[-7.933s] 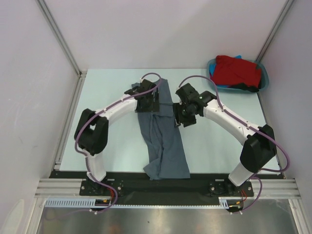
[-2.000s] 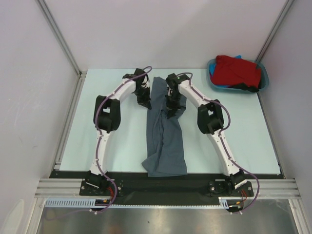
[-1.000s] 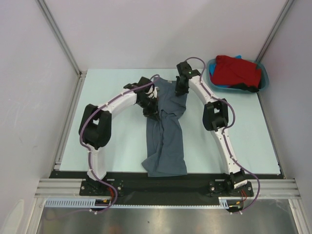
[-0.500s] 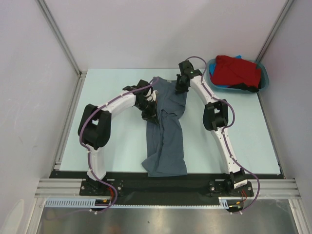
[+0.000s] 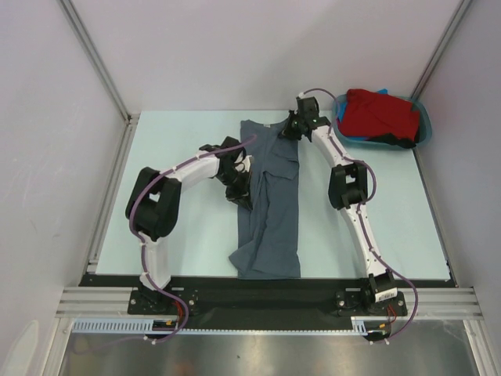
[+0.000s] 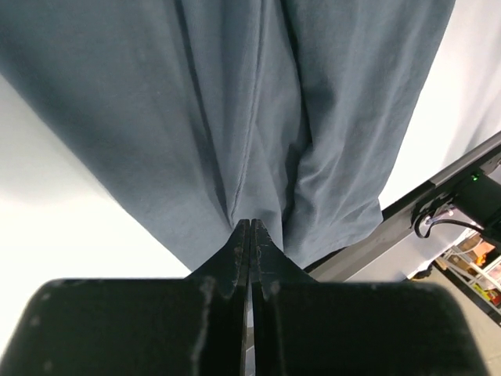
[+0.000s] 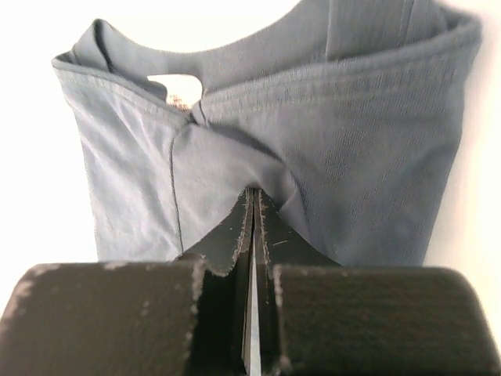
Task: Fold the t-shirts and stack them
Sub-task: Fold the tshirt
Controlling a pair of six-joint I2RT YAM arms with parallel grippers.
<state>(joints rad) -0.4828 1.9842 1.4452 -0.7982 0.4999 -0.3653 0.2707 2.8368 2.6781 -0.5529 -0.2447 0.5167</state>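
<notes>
A dark slate-grey t-shirt [image 5: 274, 211] lies lengthwise on the middle of the table, collar end at the far side. My left gripper [image 5: 241, 188] is at its left edge, about halfway along. In the left wrist view its jaws [image 6: 249, 223] are shut, with creases of the grey cloth [image 6: 313, 94] running into the tips. My right gripper [image 5: 294, 129] is at the far right corner of the shirt, shut [image 7: 252, 190] on puckered cloth just below the collar [image 7: 188, 86]. A bright red t-shirt [image 5: 380, 113] sits heaped at the back right.
The red shirt lies in a teal tub [image 5: 423, 125], with bits of blue cloth [image 5: 382, 92] and black cloth [image 5: 403, 142]. White walls and metal rails [image 5: 109, 196] close the table's sides. A black strip [image 5: 313, 294] runs along the near edge under the shirt's hem.
My right gripper has moved farther back, pulling the collar end with it. The shirt now lies longer and straighter. My left gripper has shifted slightly towards the near side.
</notes>
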